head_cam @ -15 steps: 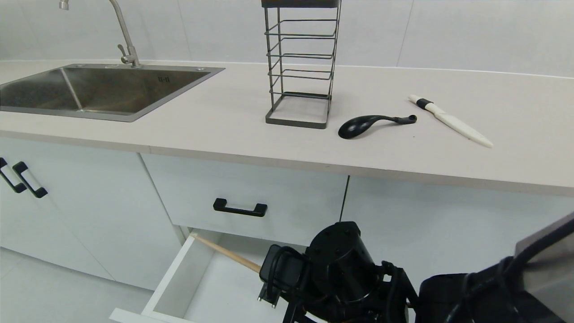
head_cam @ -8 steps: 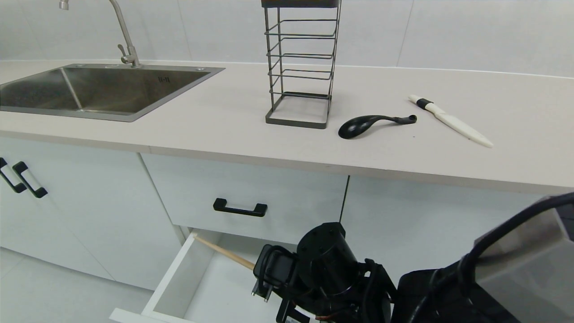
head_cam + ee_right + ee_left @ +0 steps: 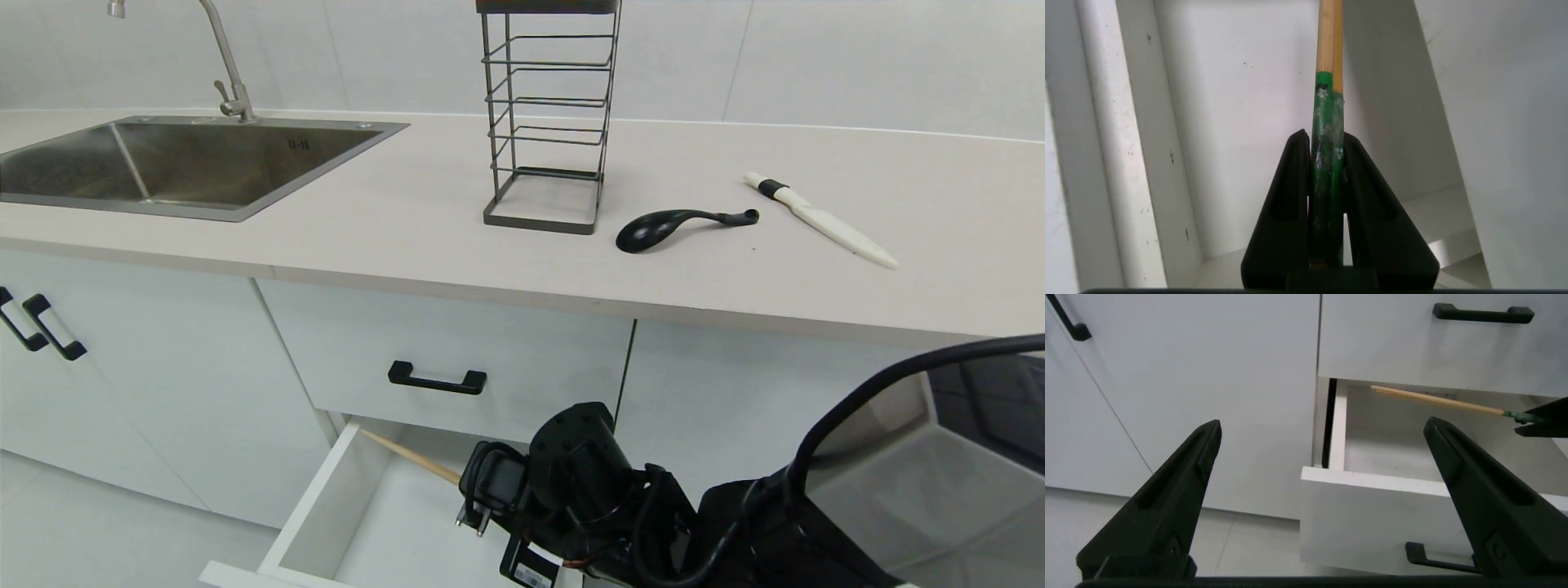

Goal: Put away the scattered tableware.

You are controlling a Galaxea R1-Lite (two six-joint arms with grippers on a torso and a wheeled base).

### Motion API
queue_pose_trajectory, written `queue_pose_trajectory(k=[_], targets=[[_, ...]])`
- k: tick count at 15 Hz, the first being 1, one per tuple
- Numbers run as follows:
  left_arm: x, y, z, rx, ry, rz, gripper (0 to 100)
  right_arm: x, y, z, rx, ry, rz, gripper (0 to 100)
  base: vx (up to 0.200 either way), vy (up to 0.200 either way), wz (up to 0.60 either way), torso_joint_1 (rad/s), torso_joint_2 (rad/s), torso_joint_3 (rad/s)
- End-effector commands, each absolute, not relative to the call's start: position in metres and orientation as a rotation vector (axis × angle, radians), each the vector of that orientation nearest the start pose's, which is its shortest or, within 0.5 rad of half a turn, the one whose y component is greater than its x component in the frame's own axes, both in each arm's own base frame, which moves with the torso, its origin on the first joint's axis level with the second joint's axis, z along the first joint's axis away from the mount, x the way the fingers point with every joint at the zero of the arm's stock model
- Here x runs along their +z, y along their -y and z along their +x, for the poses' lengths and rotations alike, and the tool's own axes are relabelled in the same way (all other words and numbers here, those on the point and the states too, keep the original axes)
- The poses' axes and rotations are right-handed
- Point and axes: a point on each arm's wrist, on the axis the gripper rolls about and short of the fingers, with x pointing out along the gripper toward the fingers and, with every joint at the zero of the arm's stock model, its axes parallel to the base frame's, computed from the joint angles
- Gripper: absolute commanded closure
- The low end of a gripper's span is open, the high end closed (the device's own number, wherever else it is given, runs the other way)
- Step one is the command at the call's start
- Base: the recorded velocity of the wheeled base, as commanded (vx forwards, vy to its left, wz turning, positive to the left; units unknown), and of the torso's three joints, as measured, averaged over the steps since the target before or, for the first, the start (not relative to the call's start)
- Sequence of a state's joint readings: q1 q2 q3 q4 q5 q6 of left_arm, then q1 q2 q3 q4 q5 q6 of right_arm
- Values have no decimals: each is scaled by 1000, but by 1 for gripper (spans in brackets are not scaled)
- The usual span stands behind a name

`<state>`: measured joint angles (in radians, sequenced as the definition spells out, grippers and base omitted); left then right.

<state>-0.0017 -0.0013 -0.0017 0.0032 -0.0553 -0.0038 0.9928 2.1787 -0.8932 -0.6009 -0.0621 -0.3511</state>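
A pair of wooden chopsticks (image 3: 408,459) with green ends points into the open white drawer (image 3: 304,513) below the counter. My right gripper (image 3: 476,513) is shut on the green ends, just above the drawer. In the right wrist view the fingers (image 3: 1372,212) clamp the chopsticks (image 3: 1329,49) over the drawer floor (image 3: 1241,122). The left wrist view has my left gripper (image 3: 1323,498) open with nothing in it, facing the drawer (image 3: 1388,480), the chopsticks (image 3: 1437,402) and the right gripper (image 3: 1545,420). A black spoon (image 3: 653,229) and a white knife (image 3: 820,219) lie on the counter.
A dark wire rack (image 3: 547,122) stands on the counter (image 3: 392,229) left of the spoon. A steel sink (image 3: 180,163) with a tap is at the far left. A shut drawer with a black handle (image 3: 437,379) sits above the open one.
My right gripper has shifted a little left and towards the cabinet with the chopsticks in it. The right arm's elbow has risen at the right edge. Spoon and knife have not moved.
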Motion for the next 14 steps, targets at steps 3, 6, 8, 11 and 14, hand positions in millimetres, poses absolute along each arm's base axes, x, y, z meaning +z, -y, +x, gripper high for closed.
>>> queue_pose_trajectory(k=[3,6,8,11,14], targets=[[76,1,-23,-57,-2,-5,0,24,-318,210,999,-467,-678,100,0,0,0,0,0,0],[76,1,-23,-57,-2,-5,0,18,-317,214,994,-480,-683,100,0,0,0,0,0,0],[76,1,-23,-57,-2,-5,0,16,-322,217,994,-479,-682,100,0,0,0,0,0,0],[76,1,-23,-57,-2,-5,0,12,-328,226,992,-501,-707,100,0,0,0,0,0,0],[76,1,-23,-57,-2,-5,0,9,-328,228,990,-506,-710,100,0,0,0,0,0,0]])
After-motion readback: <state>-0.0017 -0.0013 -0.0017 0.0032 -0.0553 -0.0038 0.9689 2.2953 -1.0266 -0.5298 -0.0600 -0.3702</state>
